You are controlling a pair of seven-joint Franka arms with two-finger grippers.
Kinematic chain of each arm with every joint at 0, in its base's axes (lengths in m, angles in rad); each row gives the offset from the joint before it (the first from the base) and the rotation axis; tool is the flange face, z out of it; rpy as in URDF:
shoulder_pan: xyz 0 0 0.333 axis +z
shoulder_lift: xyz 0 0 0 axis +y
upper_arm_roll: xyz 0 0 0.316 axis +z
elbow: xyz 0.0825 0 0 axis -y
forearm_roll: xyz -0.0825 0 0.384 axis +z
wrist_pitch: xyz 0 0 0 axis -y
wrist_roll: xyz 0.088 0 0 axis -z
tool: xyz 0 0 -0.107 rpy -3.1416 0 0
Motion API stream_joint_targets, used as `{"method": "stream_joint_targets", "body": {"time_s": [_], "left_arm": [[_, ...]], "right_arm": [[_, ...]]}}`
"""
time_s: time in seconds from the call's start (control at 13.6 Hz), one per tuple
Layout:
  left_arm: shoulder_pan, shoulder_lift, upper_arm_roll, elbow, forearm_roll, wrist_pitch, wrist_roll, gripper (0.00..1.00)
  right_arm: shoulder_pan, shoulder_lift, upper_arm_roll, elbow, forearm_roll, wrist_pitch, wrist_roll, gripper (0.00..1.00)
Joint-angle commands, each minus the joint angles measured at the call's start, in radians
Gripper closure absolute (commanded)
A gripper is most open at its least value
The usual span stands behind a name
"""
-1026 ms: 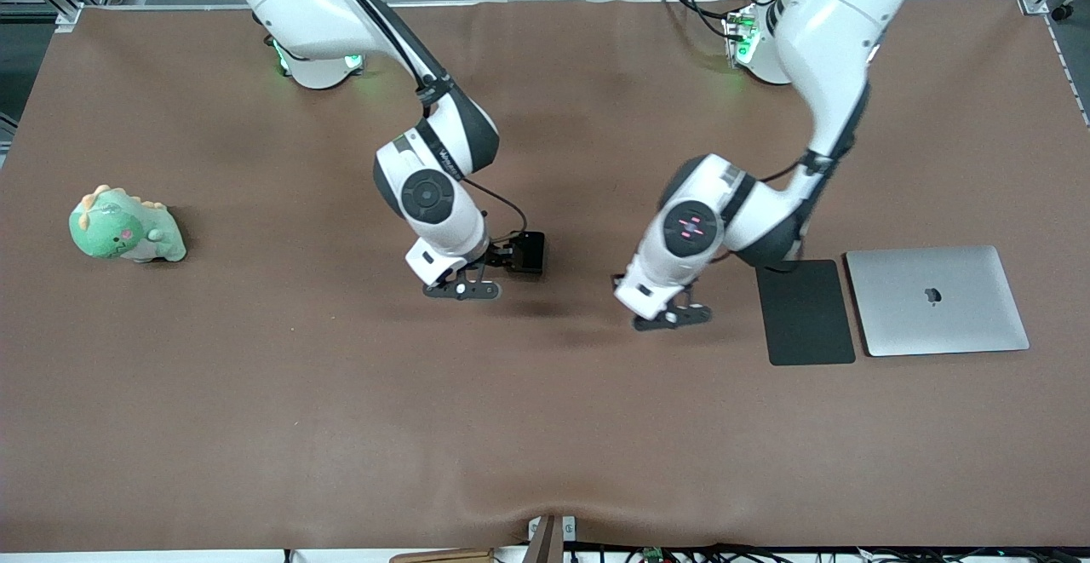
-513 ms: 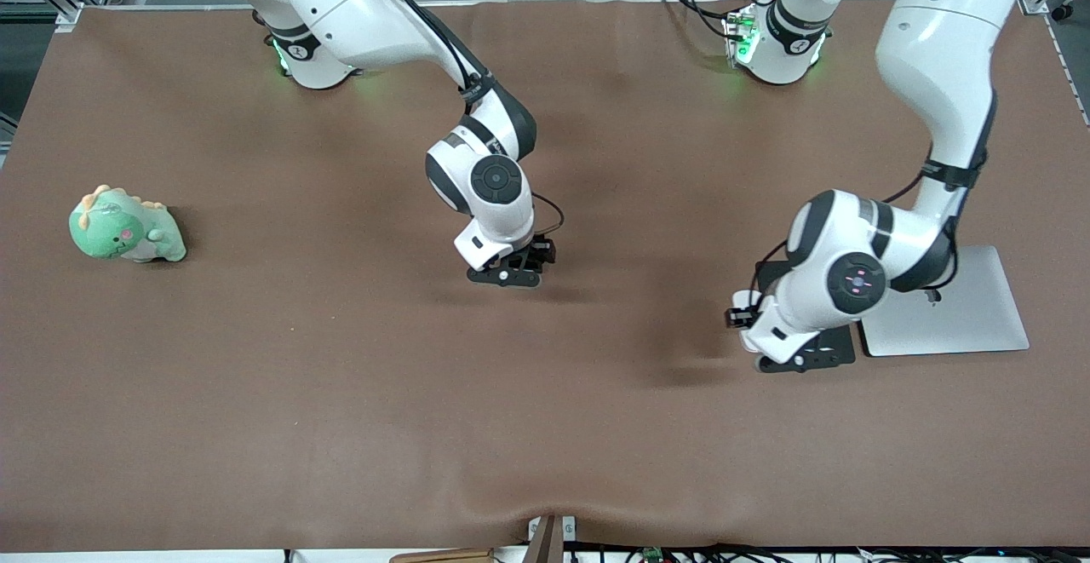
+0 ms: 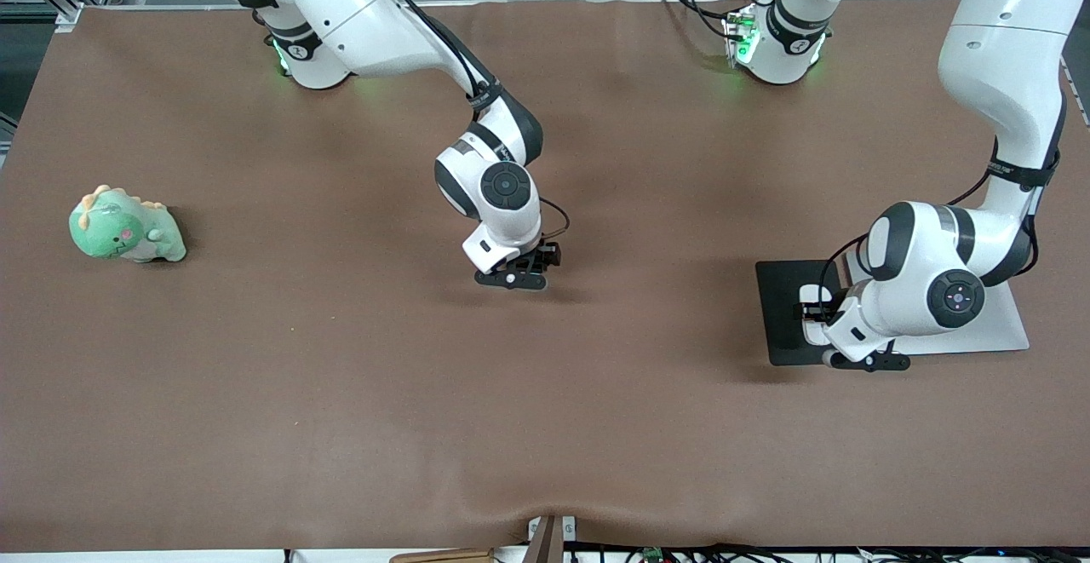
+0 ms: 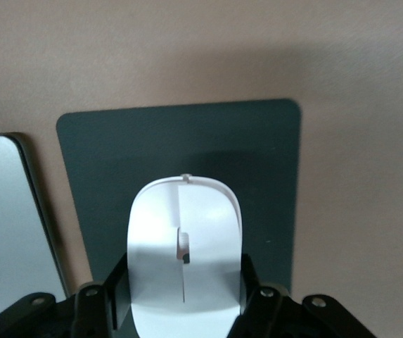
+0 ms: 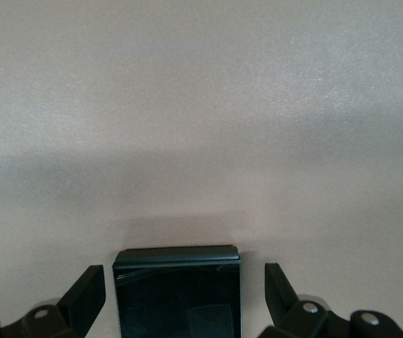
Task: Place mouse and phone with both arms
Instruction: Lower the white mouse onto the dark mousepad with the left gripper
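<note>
- The left gripper [image 4: 183,310] is clamped on the sides of the white mouse [image 4: 184,246] and holds it over the black pad [image 3: 788,312], which lies just beside the silver laptop [image 3: 1013,324].
- The right gripper [image 5: 185,296] hangs over the table's [image 3: 341,393] middle, well apart from the pad, fingers [image 5: 85,292] spread wide with a gap to each side of the black phone [image 5: 178,292], gripping nothing.
- A green plush dinosaur [image 3: 125,226] sits farthest from the pad, at the right arm's end.
</note>
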Motion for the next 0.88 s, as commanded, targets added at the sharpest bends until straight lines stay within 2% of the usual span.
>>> {"method": "stream_joint_targets", "body": {"time_s": [0.0, 0.22, 0.81], "left_arm": [[0.008, 0.013, -0.011, -0.01, 0.022, 0.02, 0.008, 0.53], [0.015, 0.033, -0.009, -0.01, 0.067, 0.047, 0.008, 0.52], [0.021, 0.058, -0.014, -0.013, 0.062, 0.086, -0.003, 0.49]], "right_arm": [[0.01, 0.026, -0.007, 0.026, -0.023, 0.001, 0.03, 0.0], [0.012, 0.035, -0.005, 0.026, -0.021, 0.011, 0.056, 0.0], [0.015, 0.047, -0.005, 0.016, -0.02, 0.038, 0.054, 0.0]]}}
